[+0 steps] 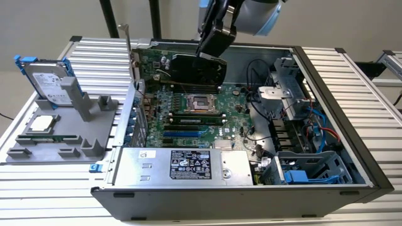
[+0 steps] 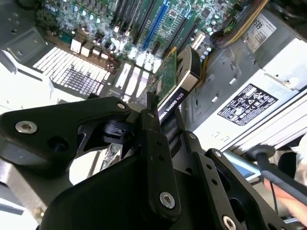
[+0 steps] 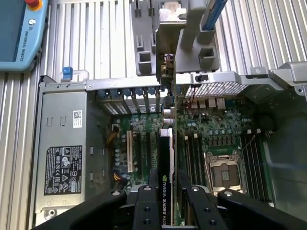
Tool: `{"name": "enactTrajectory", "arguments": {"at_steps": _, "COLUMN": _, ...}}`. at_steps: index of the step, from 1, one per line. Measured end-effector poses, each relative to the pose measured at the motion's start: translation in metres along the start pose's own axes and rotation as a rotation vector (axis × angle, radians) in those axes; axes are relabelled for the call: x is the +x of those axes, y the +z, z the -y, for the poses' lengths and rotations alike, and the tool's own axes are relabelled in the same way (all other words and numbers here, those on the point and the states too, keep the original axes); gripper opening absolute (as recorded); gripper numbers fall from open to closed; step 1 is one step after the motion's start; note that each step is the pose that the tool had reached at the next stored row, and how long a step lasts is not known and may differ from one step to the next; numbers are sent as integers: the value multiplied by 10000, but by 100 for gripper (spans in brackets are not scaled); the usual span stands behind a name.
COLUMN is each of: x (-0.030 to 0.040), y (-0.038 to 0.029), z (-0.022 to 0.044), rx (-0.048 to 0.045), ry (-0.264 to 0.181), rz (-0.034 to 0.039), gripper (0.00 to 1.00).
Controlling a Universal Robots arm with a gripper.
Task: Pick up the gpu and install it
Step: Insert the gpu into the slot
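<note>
My gripper (image 1: pixel 210 55) is shut on the gpu (image 1: pixel 196 70), a green card with a black cooler. It holds the card on edge, tilted, above the open computer case (image 1: pixel 351 122) over the middle of the motherboard (image 1: pixel 188 117). In both wrist views the black fingers (image 3: pixel 147 203) clamp the card's upper edge (image 3: pixel 166 158), and the card (image 2: pixel 176 79) points down toward the expansion slots (image 3: pixel 128 152). Its silver end bracket (image 3: pixel 165 45) hangs above and past the case's rear wall. The card touches no slot.
On the exterior view's left, a grey fixture (image 1: pixel 94 110) holds a hard drive in a blue frame (image 1: pixel 47 80), a processor (image 1: pixel 41 123) and a memory stick (image 1: pixel 47 139). The power supply (image 1: pixel 182 165) fills the case's near side, and drive cages and cables (image 1: pixel 295 103) its right. A teach pendant (image 3: pixel 19 33) lies outside the case.
</note>
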State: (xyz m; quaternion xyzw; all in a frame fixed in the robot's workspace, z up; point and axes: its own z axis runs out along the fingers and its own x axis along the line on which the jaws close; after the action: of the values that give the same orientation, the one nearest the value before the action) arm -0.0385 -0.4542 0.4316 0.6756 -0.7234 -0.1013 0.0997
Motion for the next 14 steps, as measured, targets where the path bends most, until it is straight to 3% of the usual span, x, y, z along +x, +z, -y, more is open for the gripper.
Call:
{"name": "enactTrajectory", "arguments": {"at_steps": 7, "x": 0, "y": 1, "z": 0, "rx": 5, "ry": -527, "rz": -153, "gripper": 0}}
{"name": "enactTrajectory", "arguments": {"at_steps": 14, "x": 0, "y": 1, "z": 0, "rx": 7, "ry": -811, "rz": -236, "gripper": 0}}
